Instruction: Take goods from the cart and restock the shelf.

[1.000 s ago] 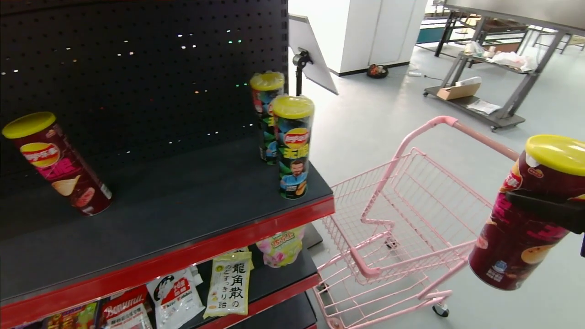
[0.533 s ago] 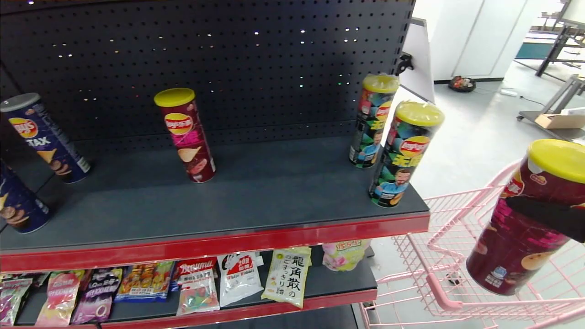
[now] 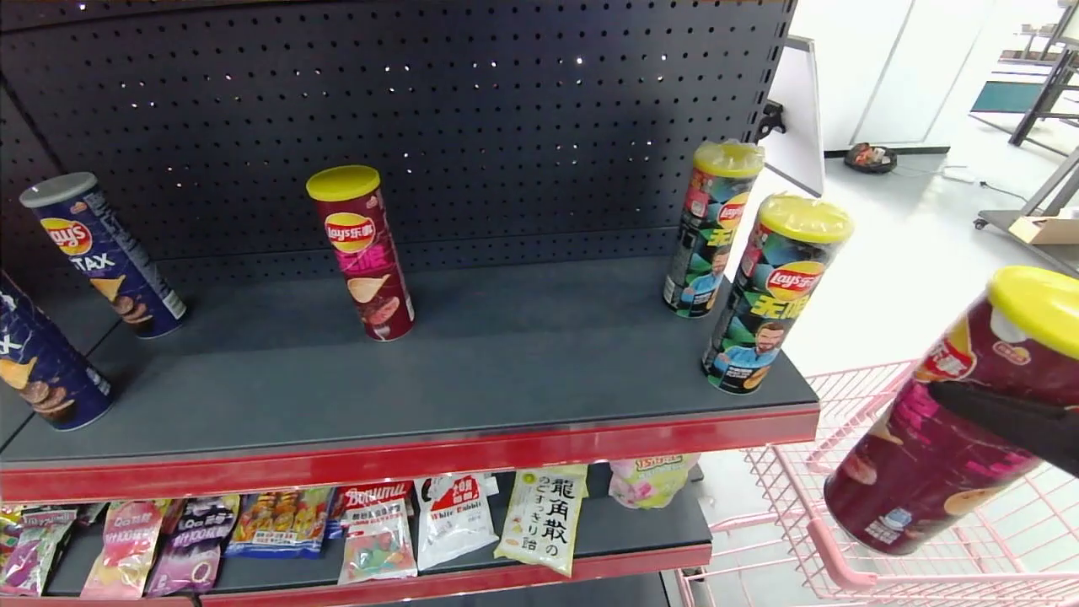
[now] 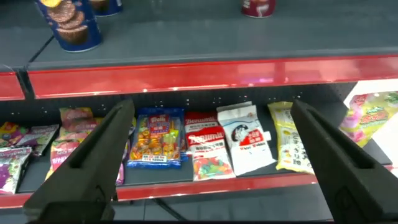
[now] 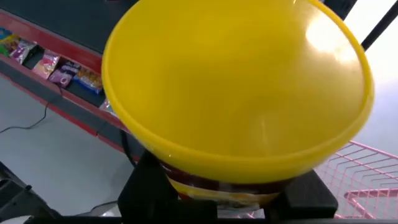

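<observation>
— Which one does it have?
— A maroon chip can (image 3: 910, 472) with a yellow lid (image 5: 236, 93), off at the robot's two o'clock. The right gripper (image 3: 952, 413) is clamped round the tube just under the lid, and one black finger (image 3: 1011, 420) crosses the label. Seen from that wrist, the fingers press on either side of the tube.
— Upright?
— No, tilted, with the lid leaning away toward three o'clock. It hangs over the pink cart (image 3: 830, 552), apart from the shelf (image 3: 523, 362).
— And the other arm?
— The left gripper (image 4: 211, 168) points at the lower tier, its fingers (image 4: 87, 168) spread wide with nothing between them.
— What's on the shelf?
— At eleven o'clock a second maroon can (image 3: 362, 253) stands toward the back. At one o'clock there are two green-and-black cans near each other: the rear can (image 3: 716, 228) and the front can (image 3: 775, 295), which is right at the red edge. At ten o'clock there are two dark blue cans, one by the pegboard (image 3: 105, 253) and one nearer the front (image 3: 46, 371).
— And below?
— Snack bags (image 3: 539, 514) lie in a row on the lower tier, at six o'clock.
</observation>
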Controlling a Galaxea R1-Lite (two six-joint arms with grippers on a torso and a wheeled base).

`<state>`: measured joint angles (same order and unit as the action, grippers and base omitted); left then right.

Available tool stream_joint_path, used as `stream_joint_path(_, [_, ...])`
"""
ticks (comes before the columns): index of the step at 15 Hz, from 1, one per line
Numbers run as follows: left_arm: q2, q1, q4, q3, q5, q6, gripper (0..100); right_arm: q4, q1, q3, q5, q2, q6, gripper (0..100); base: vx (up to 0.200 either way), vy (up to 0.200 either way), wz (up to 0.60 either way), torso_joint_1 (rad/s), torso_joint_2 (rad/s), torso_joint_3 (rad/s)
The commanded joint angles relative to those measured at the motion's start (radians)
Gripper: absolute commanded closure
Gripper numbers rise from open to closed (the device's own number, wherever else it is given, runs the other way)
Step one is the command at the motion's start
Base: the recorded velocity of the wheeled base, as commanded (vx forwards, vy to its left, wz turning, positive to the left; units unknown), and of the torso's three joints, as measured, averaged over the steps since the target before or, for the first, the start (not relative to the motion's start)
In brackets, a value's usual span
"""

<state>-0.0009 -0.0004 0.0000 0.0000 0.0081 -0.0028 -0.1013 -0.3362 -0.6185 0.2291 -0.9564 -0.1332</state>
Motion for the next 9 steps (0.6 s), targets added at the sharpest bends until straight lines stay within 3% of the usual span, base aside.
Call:
stream_joint_path(1, [0.001,-0.001,0.0,0.0,0.001,0.0,0,-0.002,-0.029,0.016,0.002,0.001,-0.003,100,0.0,0.2,0.0,0.002,0.0,0.007])
stream_joint_path(9, [0.001,-0.001,0.0,0.0,0.001,0.0,0,-0.002,-0.116,0.0,0.021,-0.019,-0.003,100,0.0,0.2,0.0,0.004,0.0,0.004])
